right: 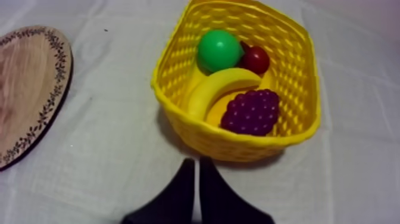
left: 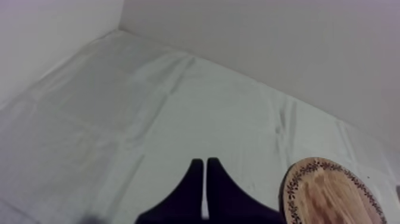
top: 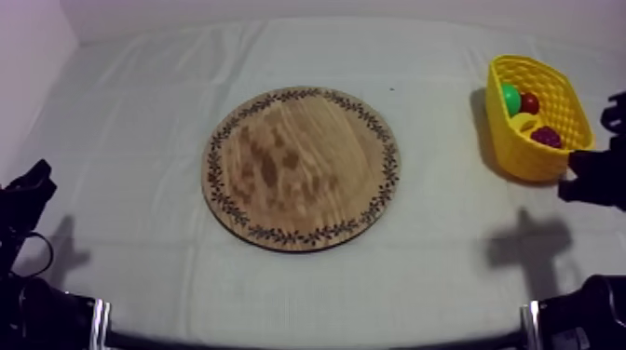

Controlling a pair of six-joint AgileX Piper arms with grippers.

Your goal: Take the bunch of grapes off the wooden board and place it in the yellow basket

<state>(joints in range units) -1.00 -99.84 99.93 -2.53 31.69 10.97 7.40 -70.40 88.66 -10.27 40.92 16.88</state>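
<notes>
The purple bunch of grapes (right: 251, 111) lies inside the yellow basket (right: 202, 132), against its near wall, beside a banana (right: 217, 89). My right gripper (right: 196, 161) hangs just in front of the basket, fingers together as a narrow wedge with nothing in them. From above, the basket (top: 522, 158) stands at the table's right side with the grapes (top: 546, 137) in it, and the right gripper (top: 570, 179) sits at its near corner. The round wooden board (top: 303, 168) lies bare at mid-table. My left gripper (left: 205, 161) is shut and empty, low at the left (top: 35, 181).
The basket also holds a round green fruit (right: 218, 50) and a small red fruit (right: 256, 59). The board's rim (right: 56, 89) lies a short way from the basket, and the board (left: 333, 193) is also beside the left gripper. Grey-white cloth covers the table.
</notes>
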